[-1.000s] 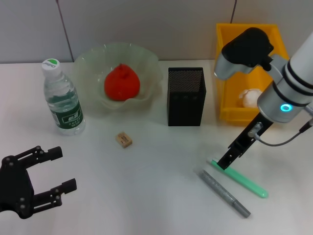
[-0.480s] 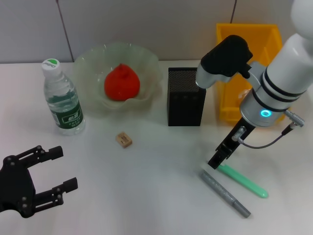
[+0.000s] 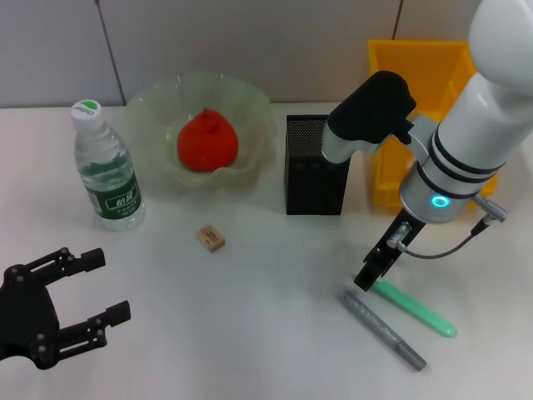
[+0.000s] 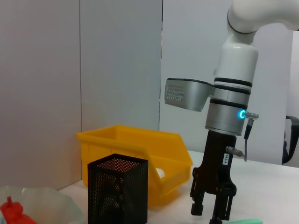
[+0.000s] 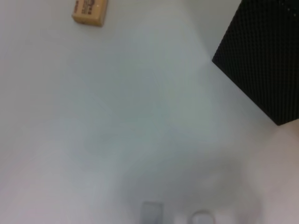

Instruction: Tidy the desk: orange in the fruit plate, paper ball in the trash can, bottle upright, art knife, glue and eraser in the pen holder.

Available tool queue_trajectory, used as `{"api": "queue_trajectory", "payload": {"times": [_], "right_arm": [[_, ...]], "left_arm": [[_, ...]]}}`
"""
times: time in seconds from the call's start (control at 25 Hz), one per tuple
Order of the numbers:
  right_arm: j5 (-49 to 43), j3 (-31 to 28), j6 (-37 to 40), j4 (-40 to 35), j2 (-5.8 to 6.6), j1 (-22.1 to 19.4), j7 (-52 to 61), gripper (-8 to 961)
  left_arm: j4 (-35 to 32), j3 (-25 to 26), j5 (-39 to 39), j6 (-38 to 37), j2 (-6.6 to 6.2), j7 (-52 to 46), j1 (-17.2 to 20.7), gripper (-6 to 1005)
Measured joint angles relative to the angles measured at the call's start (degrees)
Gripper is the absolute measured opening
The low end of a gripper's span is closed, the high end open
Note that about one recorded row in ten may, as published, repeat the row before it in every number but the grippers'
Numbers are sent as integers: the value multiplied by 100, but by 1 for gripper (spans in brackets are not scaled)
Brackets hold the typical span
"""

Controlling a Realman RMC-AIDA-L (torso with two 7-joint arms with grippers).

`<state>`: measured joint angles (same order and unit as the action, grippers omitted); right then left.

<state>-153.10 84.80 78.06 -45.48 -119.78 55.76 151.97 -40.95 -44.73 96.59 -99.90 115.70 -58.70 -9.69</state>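
The orange [image 3: 207, 142] lies in the fruit plate [image 3: 150, 104]. The bottle [image 3: 107, 167] stands upright to the plate's left. The eraser [image 3: 211, 238] lies on the table in front of the plate and also shows in the right wrist view [image 5: 89, 11]. The pen holder [image 3: 316, 165] stands beside the yellow trash can [image 3: 387, 71]; my right arm hides the paper ball. My right gripper [image 3: 366, 282] is open and empty, low over the far ends of the grey art knife [image 3: 383, 329] and the green glue stick [image 3: 414, 307]. It also shows in the left wrist view [image 4: 211, 212].
My left gripper [image 3: 104, 287] is open and parked at the table's front left. The white table [image 3: 266, 275] runs back to a grey wall. The pen holder [image 5: 261, 60] stands close behind my right gripper.
My right arm has swung left, away from the trash can. Its gripper has shifted from the glue stick's end toward the art knife's end. The left arm has not moved.
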Motion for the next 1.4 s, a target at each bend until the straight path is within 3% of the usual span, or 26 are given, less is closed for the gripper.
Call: {"api": "queue_trajectory", "payload": {"times": [0.44,0.64,1.4], "right_arm": [[115,147,-41,160,-2,36,15,657],[115,151,-59,166,-1,40,16,492],[114,355,-177,231,-4,48,35,458]], "left_arm": [[71,29,1,23,20,88,9,759],[81,53,1,28,37,88,3,759],[88,53,1,70,57,87,26,757]]}}
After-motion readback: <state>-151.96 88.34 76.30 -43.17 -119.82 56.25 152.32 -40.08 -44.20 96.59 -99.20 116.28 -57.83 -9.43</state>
